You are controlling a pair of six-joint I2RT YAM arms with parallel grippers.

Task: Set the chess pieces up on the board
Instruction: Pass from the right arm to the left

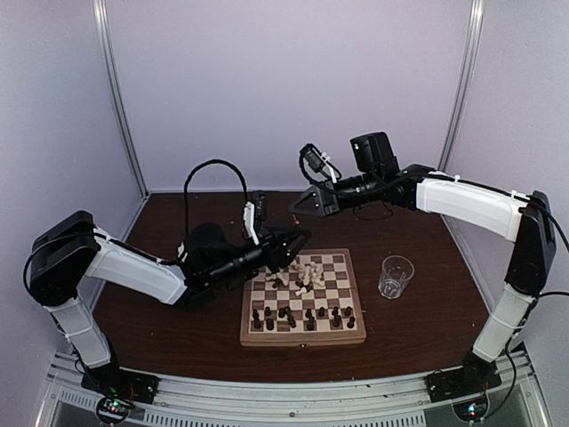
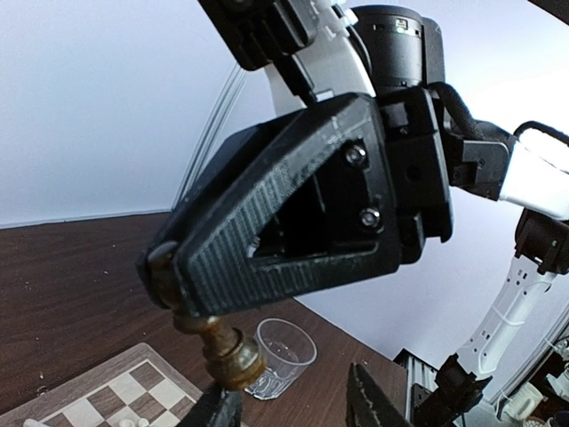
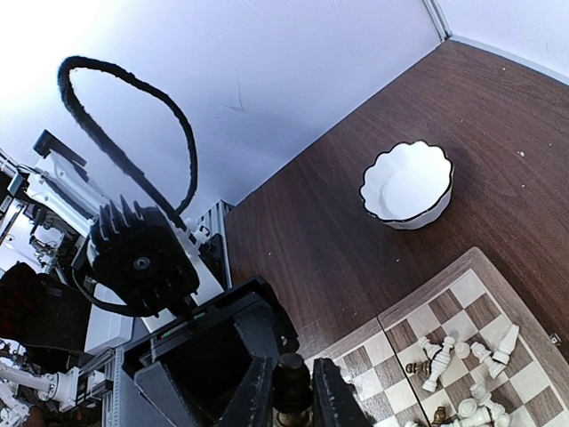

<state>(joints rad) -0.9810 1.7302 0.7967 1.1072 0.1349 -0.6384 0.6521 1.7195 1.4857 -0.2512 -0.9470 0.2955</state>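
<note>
Indoors, dark wood table [image 1: 178, 213], pale lilac walls [image 1: 284, 89], board [image 1: 302, 339], right fingers [image 2: 222, 276] pinching dark chess piece [image 2: 229, 351], left fingers [image 2: 373, 405] spread.

Left end effector [image 1: 300, 245] and right end effector [image 1: 295, 207]: black. Beneath them, board [image 1: 302, 339]: dark brown and cream checks, light wood border. On it, chess pieces [image 1: 307, 274]: cream-white or brown-black. Underlying counter [image 1: 418, 320]: dark brown woodgrain.

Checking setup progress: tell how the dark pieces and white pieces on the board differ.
Dark pieces mostly stand upright in rows at the board's near side; white pieces lie toppled in a heap farther back. Dark ones are spread out, white ones bunched. Both are on the board.
</note>
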